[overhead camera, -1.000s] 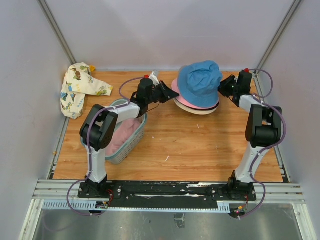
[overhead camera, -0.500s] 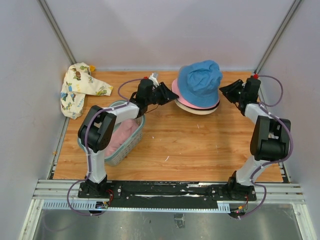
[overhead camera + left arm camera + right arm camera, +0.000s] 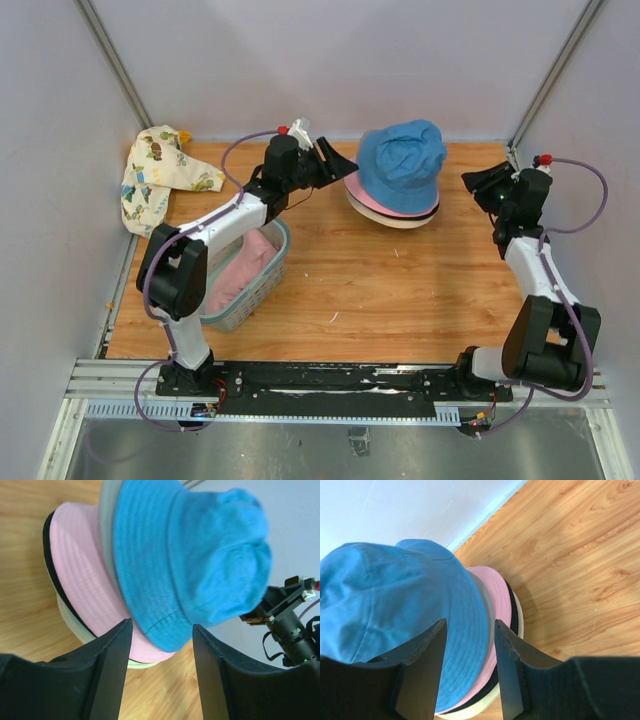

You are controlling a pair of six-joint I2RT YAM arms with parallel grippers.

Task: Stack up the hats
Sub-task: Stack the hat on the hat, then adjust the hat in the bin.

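1. One heap of pink fabric [image 3: 246,266] stays in the basket [image 3: 262,292] at the left; if it is a hat, the stacking is not finished.
2. The left gripper [image 3: 340,163] has let go of the stack's brim and lifted back a little. Its fingers [image 3: 112,665] now stand moderately apart with nothing between them, and the stack lies just beyond their tips.
3. The stack of hats [image 3: 385,205] sits unmoved at the back of the table [image 3: 400,290], the blue hat [image 3: 402,160] on top, so that placement looks complete.
4. The right gripper [image 3: 478,185] has drawn off rightward, jaws likewise parted and empty. The stack now lies apart from it, to its left.
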